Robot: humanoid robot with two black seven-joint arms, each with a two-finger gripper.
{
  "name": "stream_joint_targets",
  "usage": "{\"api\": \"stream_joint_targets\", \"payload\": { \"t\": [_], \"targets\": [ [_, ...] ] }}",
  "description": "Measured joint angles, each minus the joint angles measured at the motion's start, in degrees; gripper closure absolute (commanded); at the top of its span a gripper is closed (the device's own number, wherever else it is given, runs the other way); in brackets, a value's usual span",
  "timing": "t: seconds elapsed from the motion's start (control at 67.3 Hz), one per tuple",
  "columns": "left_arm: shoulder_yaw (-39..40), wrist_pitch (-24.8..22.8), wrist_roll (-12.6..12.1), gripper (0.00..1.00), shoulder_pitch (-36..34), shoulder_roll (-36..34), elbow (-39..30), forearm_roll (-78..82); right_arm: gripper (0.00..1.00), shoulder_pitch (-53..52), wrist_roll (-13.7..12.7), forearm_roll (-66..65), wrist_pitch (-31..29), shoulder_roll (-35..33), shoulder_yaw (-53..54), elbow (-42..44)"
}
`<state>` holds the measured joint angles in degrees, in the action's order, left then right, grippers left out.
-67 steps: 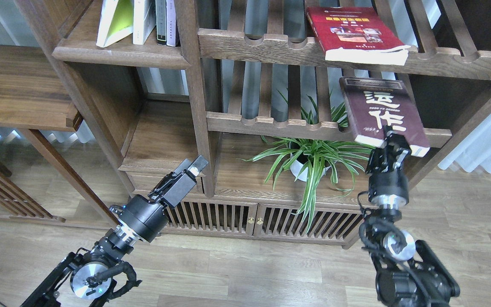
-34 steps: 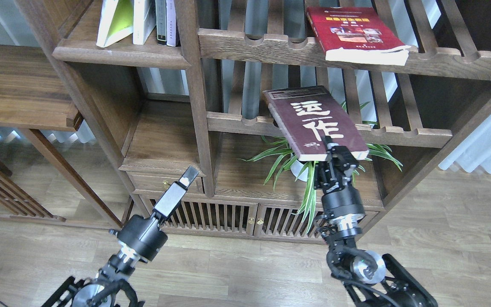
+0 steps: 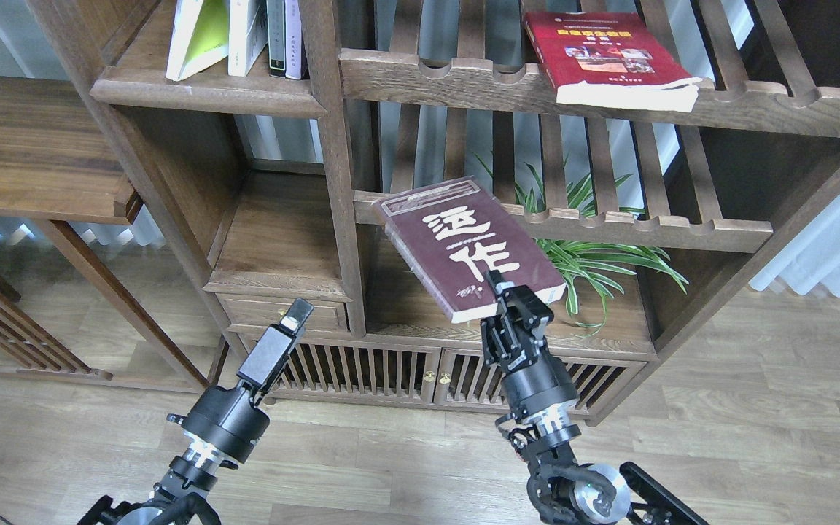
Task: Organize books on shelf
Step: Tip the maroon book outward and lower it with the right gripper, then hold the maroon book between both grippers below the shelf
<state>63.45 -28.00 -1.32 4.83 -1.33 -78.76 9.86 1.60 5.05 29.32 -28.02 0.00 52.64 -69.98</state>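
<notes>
My right gripper (image 3: 509, 293) is shut on the near edge of the dark maroon book (image 3: 464, 244) with big white characters. It holds the book tilted in the air in front of the middle slatted rack. The red book (image 3: 599, 51) lies flat on the upper slatted rack at the right. The yellow-green and white book (image 3: 197, 33) leans on the solid plank shelf (image 3: 208, 91) at the upper left, beside thin upright books (image 3: 274, 33). My left gripper (image 3: 294, 313) is low at the left, empty, its fingers together, in front of the drawer.
A potted spider plant (image 3: 588, 255) stands in the lower compartment behind the held book. Below the plank shelf is an open compartment (image 3: 278, 233) with a drawer. Slatted cabinet doors (image 3: 434, 375) run along the floor. A wooden table (image 3: 33, 146) stands at the left.
My right gripper has carried the maroon book off the middle rack's right end, leftward and down toward the centre. My left gripper has dropped lower and drawn back to the left.
</notes>
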Motion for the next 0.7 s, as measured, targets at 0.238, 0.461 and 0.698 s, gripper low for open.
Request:
{"api": "stream_joint_targets", "payload": {
  "t": [0.238,0.461,0.698],
  "targets": [
    [-0.1,0.0,0.1,0.05,0.3,-0.6,-0.1,-0.9,0.96,1.4,-0.7,0.0,0.0,0.0,-2.3,0.0],
    [-0.2,0.0,0.1,0.08,0.4,-1.8,-0.1,-1.2,0.96,4.5,-4.2,-1.5,0.0,0.0,-6.3,0.0],
    [-0.2,0.0,0.0,0.06,0.5,-3.3,0.2,-1.3,0.96,5.0,-4.5,-4.0,0.0,0.0,-7.6,0.0]
  ]
}}
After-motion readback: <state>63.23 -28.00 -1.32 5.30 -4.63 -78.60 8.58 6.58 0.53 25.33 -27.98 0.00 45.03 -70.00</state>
